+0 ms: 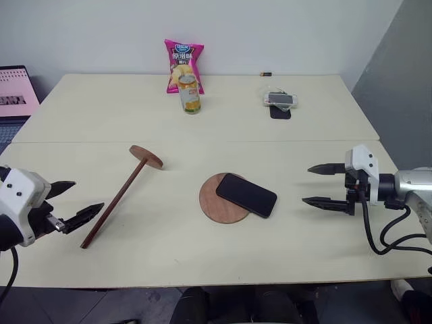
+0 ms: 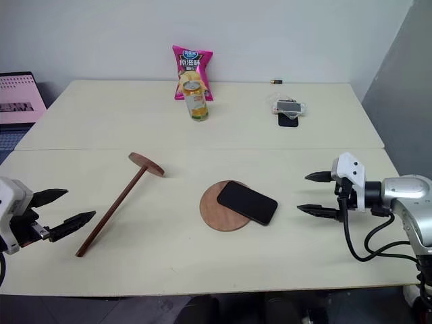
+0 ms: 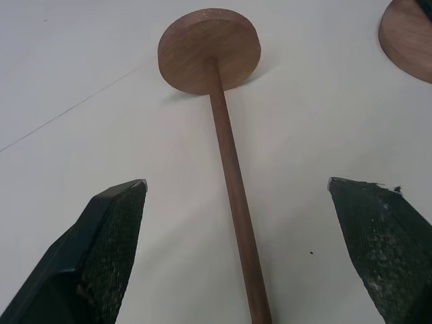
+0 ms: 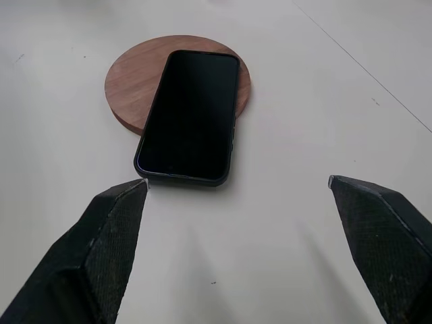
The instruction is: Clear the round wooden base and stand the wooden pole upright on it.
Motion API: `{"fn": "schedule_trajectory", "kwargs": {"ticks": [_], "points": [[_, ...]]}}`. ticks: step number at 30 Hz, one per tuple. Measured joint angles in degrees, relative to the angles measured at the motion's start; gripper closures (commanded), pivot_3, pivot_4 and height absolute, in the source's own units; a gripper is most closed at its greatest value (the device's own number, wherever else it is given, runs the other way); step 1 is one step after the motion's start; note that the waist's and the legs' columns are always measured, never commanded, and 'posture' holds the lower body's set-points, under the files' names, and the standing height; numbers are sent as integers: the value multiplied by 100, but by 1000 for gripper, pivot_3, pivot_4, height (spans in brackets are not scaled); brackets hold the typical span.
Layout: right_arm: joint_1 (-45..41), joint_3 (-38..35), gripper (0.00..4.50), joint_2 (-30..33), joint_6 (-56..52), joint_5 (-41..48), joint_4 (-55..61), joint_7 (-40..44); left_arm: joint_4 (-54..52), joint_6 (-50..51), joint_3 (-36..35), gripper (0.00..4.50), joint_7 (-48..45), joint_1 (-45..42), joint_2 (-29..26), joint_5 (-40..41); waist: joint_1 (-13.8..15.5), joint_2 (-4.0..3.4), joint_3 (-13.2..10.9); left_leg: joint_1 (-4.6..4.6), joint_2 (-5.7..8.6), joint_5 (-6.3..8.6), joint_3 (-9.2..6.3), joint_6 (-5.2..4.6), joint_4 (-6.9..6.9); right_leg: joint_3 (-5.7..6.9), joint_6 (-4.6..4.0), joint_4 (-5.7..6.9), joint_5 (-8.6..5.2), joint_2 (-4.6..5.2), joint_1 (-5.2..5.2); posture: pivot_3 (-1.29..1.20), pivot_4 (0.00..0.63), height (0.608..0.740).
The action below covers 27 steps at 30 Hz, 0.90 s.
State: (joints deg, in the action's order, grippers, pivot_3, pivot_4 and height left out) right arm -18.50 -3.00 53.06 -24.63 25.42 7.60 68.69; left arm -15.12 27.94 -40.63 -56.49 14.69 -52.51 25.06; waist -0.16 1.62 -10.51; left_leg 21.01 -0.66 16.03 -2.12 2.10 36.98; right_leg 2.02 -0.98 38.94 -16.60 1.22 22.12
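Now our right gripper (image 1: 329,184), jaws wide, faces the black phone (image 1: 246,195) covering the round wooden base (image 1: 217,200); we should pinch its near edge, lifting cleanly.

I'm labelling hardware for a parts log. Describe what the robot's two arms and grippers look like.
The left gripper has two tapered black fingers with textured pads on a white housing. The right gripper matches it: pointed black fingers, a white block, then a silver-grey cylindrical forearm with a black cable looping beneath.
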Motion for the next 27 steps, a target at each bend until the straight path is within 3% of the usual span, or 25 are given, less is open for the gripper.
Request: {"fn": "schedule_trajectory", "kwargs": {"ticks": [27], "points": [[-103,116,0,-225,-570,242,304,-121,-381,-360,232,19,-561,-27,-302,26,1,-1,0,0,0,0,0,0,0,0,0,0,0,0,0,0,150,740]]}}
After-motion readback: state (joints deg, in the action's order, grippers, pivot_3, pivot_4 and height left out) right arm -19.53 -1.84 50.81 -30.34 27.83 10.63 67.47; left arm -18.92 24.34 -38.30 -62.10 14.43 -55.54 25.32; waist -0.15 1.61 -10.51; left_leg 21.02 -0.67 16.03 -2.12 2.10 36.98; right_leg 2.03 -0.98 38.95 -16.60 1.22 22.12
